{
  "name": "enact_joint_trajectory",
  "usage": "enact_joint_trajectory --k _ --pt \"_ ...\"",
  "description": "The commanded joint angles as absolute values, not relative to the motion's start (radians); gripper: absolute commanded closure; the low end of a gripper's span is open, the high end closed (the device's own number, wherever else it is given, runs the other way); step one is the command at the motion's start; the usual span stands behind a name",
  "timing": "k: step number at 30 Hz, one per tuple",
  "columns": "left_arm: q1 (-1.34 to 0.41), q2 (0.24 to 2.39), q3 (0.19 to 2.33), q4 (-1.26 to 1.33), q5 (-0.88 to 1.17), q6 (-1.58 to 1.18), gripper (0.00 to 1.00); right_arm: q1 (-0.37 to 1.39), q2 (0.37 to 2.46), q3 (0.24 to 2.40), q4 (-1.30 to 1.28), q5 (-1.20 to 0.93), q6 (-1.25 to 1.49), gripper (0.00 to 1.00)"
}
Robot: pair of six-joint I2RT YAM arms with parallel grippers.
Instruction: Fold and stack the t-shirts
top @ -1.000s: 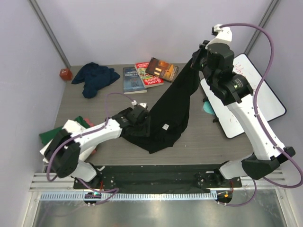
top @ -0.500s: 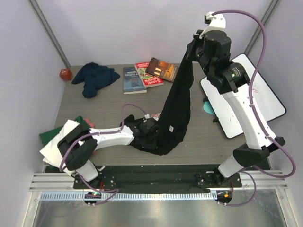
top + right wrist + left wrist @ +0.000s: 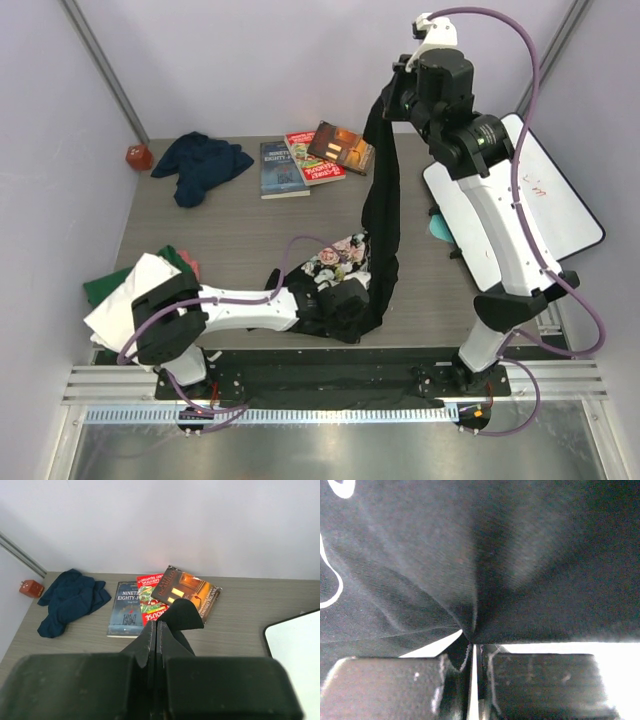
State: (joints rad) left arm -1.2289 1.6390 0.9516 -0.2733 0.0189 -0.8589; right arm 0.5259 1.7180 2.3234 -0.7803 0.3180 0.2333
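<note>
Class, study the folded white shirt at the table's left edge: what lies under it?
A green shirt shows beneath the white shirt, sticking out at its left and far sides, with a pinkish edge nearby. Anything else under it is covered.

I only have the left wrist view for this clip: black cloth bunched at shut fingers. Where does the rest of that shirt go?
Observer: The right gripper holds the black t-shirt high above the table, so it hangs in a long drape down to the left gripper.
Operator: Is the right one really clamped on it?
Observer: Yes. In the right wrist view its jaws are shut, with a fold of black cloth poking out between them.
Operator: Any other shirts on the table?
Observer: A crumpled navy t-shirt lies at the far left, apart from three books.
</note>
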Motion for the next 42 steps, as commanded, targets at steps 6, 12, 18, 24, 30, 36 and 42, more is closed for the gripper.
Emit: enact_joint_trajectory --k 6,12,18,24,30,36,42 --pt "-1.215 1.316 1.012 -0.489 -0.331 -0.804 0.71 0.517 1.428 2.065 -0.652 0.406 0.199 0.99" --pt "-1.006 1.117 1.011 -0.562 -0.511 -0.730 0.32 0.518 1.195 1.815 -0.641 0.400 0.297 0.99" --pt "-0.801 1.251 1.078 -0.535 -0.336 -0.678 0.33 0.518 1.023 1.602 -0.658 0.397 0.397 0.99" --pt "-0.795 1.590 1.190 -0.502 -0.278 -0.655 0.40 0.517 0.898 1.503 -0.692 0.411 0.416 0.99" --pt "-0.756 1.778 1.218 -0.413 -0.230 -0.703 0.43 0.517 0.847 1.535 -0.772 0.437 0.391 0.99" --pt "-0.732 1.884 1.235 -0.416 -0.203 -0.712 0.59 0.517 0.816 1.531 -0.798 0.460 0.383 0.99" --pt "-0.721 1.816 1.181 -0.391 -0.244 -0.703 1.00 0.517 0.830 1.482 -0.796 0.462 0.382 0.99"
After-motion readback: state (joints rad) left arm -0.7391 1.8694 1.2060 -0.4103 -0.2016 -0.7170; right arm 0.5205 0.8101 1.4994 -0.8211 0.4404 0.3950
